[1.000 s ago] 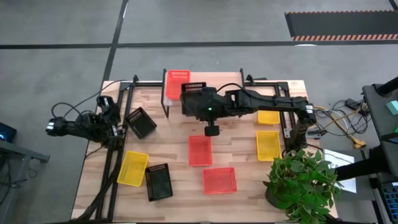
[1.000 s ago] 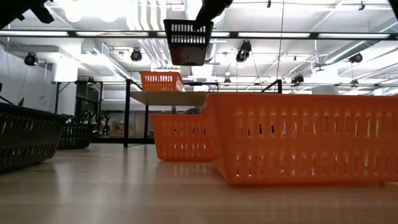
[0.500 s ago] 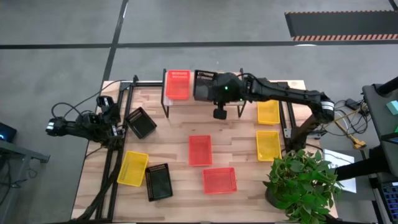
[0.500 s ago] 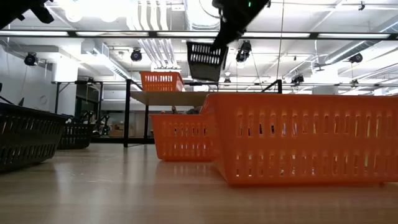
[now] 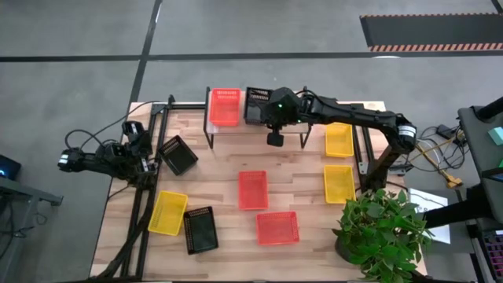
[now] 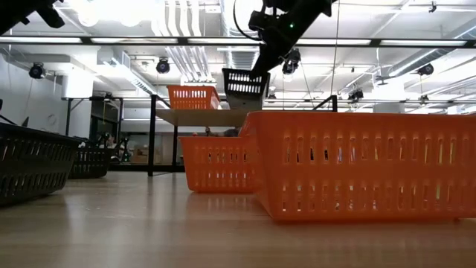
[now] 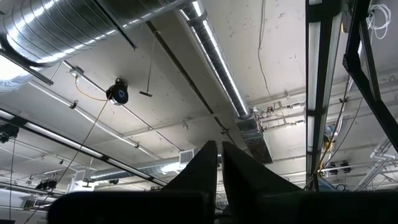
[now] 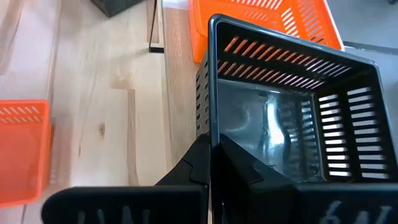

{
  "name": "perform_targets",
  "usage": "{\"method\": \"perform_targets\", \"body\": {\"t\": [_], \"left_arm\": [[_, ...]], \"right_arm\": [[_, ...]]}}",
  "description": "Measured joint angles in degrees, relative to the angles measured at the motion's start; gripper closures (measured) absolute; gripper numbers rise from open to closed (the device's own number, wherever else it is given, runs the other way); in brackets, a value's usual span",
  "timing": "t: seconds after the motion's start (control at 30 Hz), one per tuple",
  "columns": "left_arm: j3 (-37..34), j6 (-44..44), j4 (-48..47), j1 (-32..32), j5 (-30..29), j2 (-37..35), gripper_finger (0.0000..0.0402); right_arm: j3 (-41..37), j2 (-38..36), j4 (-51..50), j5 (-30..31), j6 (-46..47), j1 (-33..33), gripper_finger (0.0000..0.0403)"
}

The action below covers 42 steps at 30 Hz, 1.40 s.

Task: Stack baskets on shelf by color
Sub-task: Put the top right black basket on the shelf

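Note:
My right gripper (image 5: 267, 111) is shut on a black basket (image 5: 256, 104) and holds it just above the shelf (image 5: 292, 138), beside a red-orange basket (image 5: 224, 106) that stands on the plank. In the low view the black basket (image 6: 244, 83) hangs a little above the plank (image 6: 201, 117). Several more baskets lie on the table: black (image 5: 178, 154), black (image 5: 200, 229), yellow (image 5: 168, 212), red-orange (image 5: 252, 189). My left gripper (image 7: 217, 163) is shut on nothing at the table's left edge and points at the ceiling. My right gripper pinches one side wall of the black basket at its rim (image 8: 210, 127), one finger inside the basket and one outside. The fingers (image 8: 233, 163) slant down from the table's right. The basket hangs clear of the shelf, open side up and slightly tilted.
A second red-orange basket (image 5: 277, 227) lies near the front edge. Two yellow baskets (image 5: 339, 140) (image 5: 338, 182) lie at the right. A potted plant (image 5: 385, 232) stands at the near right corner. The shelf plank right of the black basket is bare.
My right gripper has carried the black basket toward the table's far edge and downward, from above the shelf's front edge to just over the shelf beside the red-orange basket. The wrist has rolled a little. Most of the move came early; it has slowed since.

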Motion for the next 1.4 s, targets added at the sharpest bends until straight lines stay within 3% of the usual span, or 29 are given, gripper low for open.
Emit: {"method": "perform_targets", "body": {"t": [0.43,1.4], "left_arm": [[0.0,0.02,-0.02,0.0,0.0,0.0,0.0394],[0.0,0.02,-0.02,0.0,0.0,0.0,0.0394]], "right_arm": [[0.0,3.28,0.94,0.63,-1.24,-0.1,0.0394],[0.0,3.23,-0.11,3.67,-3.15,-0.11,0.0387]]}}
